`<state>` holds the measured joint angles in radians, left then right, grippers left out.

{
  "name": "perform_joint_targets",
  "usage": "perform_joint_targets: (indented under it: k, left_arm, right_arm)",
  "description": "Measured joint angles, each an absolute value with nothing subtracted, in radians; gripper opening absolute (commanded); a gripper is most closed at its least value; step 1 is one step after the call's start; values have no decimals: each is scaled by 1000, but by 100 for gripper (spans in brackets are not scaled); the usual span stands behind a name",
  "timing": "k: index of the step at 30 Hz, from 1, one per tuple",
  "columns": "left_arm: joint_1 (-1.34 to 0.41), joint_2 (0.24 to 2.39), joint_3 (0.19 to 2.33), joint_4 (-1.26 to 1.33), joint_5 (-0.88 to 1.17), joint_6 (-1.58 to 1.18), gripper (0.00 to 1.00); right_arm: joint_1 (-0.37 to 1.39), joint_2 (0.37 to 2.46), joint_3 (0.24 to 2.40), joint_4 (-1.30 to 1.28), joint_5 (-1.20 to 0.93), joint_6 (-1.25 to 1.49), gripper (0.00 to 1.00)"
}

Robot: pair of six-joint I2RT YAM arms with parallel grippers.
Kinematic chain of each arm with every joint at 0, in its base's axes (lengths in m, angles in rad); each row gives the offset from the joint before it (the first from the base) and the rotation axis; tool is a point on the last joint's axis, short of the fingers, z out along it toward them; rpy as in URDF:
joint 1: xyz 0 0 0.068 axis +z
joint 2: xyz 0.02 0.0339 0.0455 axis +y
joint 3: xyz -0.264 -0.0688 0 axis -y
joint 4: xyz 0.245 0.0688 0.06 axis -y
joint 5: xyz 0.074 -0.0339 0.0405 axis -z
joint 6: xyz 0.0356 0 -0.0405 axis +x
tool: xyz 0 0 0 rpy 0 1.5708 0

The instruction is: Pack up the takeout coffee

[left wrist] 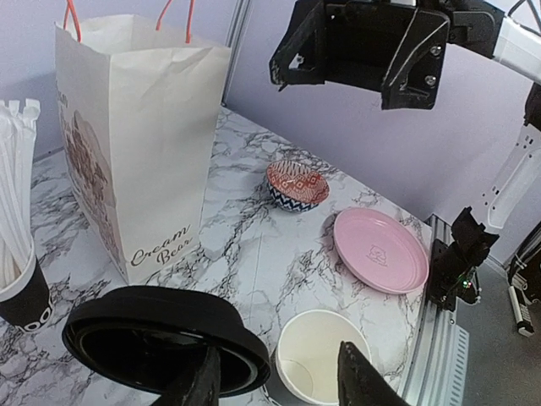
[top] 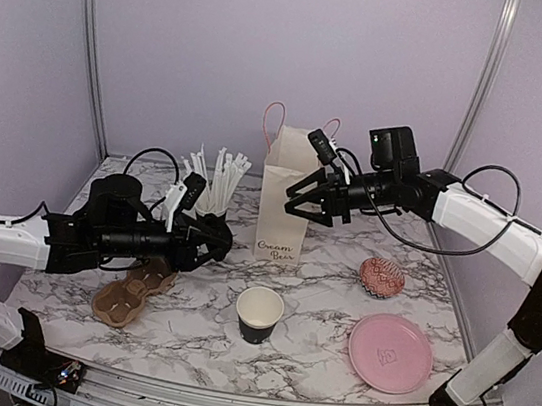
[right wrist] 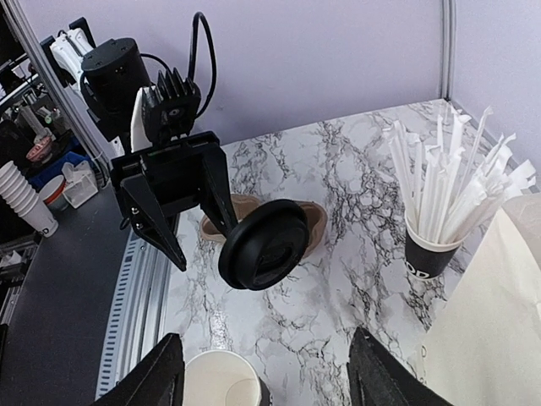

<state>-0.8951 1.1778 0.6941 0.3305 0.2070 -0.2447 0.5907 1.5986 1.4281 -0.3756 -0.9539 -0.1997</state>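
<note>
The black coffee cup [top: 259,312] stands open, white inside, at the table's front centre; it also shows in the left wrist view [left wrist: 325,355] and the right wrist view [right wrist: 221,381]. Its round black lid [right wrist: 266,245] hangs in the air against the outer side of one finger of my left gripper [top: 207,243], not between the jaws. In the left wrist view the lid [left wrist: 161,326] sits left of the open left gripper [left wrist: 279,381], up and left of the cup. My right gripper [top: 316,204] is open and empty, high beside the white paper bag [top: 284,205].
The bag [left wrist: 144,127] stands open at the back centre. A black cup of white straws [top: 213,195] stands left of it. A brown cardboard tray [top: 135,290] lies front left. A patterned bowl [top: 382,276] and a pink plate [top: 389,353] are on the right.
</note>
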Motion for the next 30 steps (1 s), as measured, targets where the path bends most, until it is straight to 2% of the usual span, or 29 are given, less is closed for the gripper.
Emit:
perform_joint_targets:
  k: [6,10,13,21,27,30]
  left_arm:
    - [-895,1250,694,327,173,-229,37]
    - [-895,1277,701,319,156,-223,36]
    - [-895,1293,728,283,124,-225,43]
    - [-888,1389,910,31,-41,-197,47]
    - [-882,1481,952,-48,-77,-207,53]
    - [-882,1502,952,-72,-101,-223,59]
  right_arm:
    - [591,1597,1428,-411,-908,-258,66]
    - [591,1581,1407,-424,-883,-287,66]
    - [591,1572,1387,-430,-868,-309,66]
    - [591,1568,1375,-505,-815,-424,61]
    - [606,1572,1340,-532,-652,-529,56]
    - [639,1605,1340,-550,-556,-590,63]
